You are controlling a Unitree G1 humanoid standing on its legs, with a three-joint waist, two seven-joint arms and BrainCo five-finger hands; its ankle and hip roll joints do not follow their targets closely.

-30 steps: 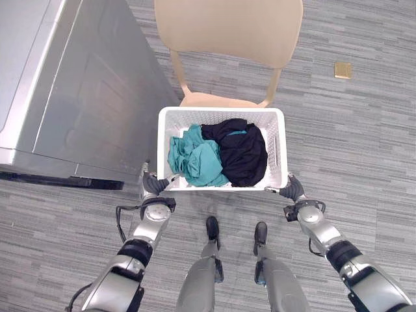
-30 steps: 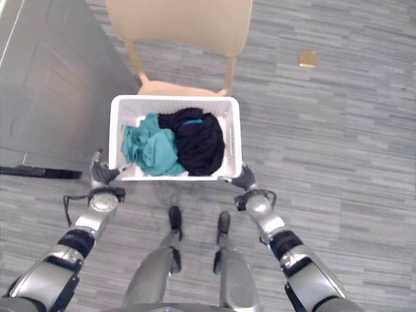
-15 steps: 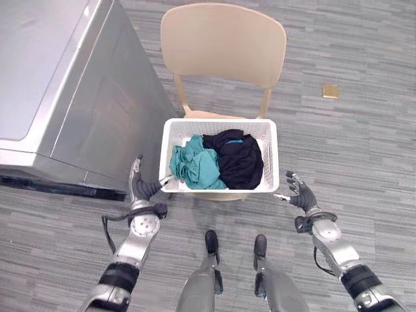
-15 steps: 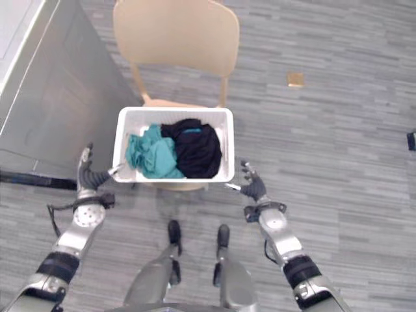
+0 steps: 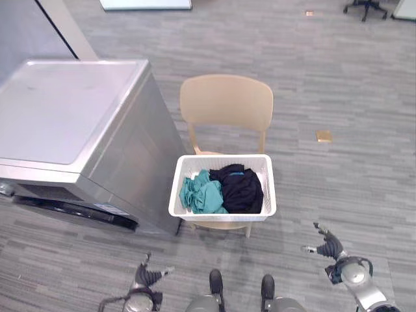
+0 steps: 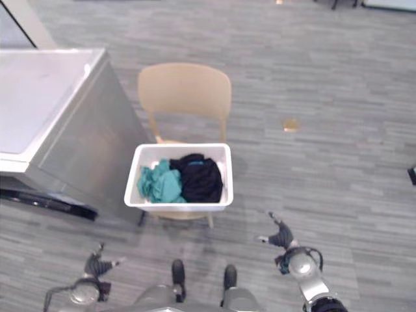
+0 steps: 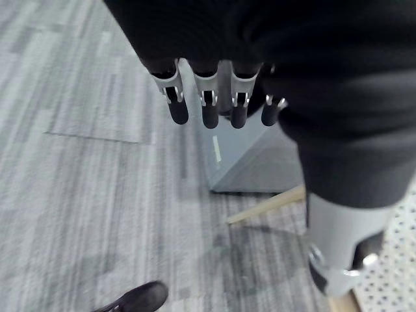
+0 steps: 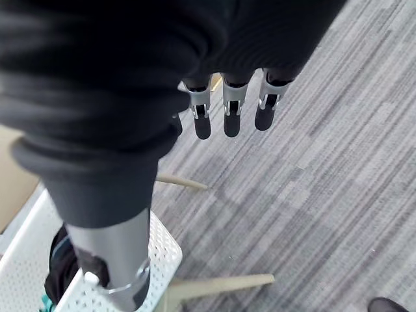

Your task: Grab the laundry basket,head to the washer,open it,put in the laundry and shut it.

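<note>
White perforated laundry basket (image 5: 222,211) resting on the seat of a beige chair (image 5: 226,108), near the centre of the head views. The basket holds two garments side by side and touching: a teal garment (image 5: 200,195) toward 9 o'clock and a black garment (image 5: 242,190) toward 3 o'clock, the black one showing a small teal patch at its far edge. No writing can be read on the basket or the clothes.

A silver-grey washer (image 5: 71,136) stands at 9 o'clock of the chair, its side panel just beside the basket's left rim. Its flat top is closed, and a dark strip runs along its lower front edge. A small pale label sits on that front edge; its print is too small to read.

A small tan square (image 5: 324,136) lies on the grey carpet (image 5: 338,78) at 2 o'clock of the basket, well apart from it. The base of a wheeled office chair (image 5: 367,5) shows at the far edge at 1 o'clock.

Left hand (image 5: 148,277) at 7 o'clock of the basket, low in the head views and well apart from it: fingers (image 7: 205,107) straight and spread, holding nothing. Right hand (image 5: 328,245) at 4 o'clock of the basket, likewise apart from it: fingers (image 8: 231,110) straight, thumb extended, holding nothing.
</note>
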